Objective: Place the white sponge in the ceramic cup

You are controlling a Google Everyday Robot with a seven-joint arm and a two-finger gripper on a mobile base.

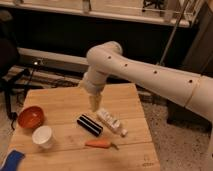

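— So, where is the gripper [94, 104]?

— Near the middle of the frame. The white arm [150, 75] reaches in from the right edge, bends at a thick elbow and turns downward, so the gripper points down at the wooden table [60, 102]. Its tip appears by the far ends of the black striped block [90, 125] and the white elongated blocky object [111, 121], which lie side by side at a slant.

— Does it grip either of them?

— No. It is released, its fingers spread, and nothing sits between them. Whether the tip touches the white object cannot be told.

— And the white sponge [11, 161]?

— It is a bright blue flat pad in the lower left corner of the frame, at the near left corner of the table, cut off by the frame's edge. It is well apart from the gripper.

— Where is the ceramic cup [42, 136]?

— It stands upright in the lower left part of the frame, up and to the right of the sponge, near it but not touching. Its inside looks plain white.

— Anything else on the table?

— A red-orange bowl [31, 118] sits just above and left of the cup. An orange carrot-like piece [98, 144] lies flat below the black block, toward the near edge.
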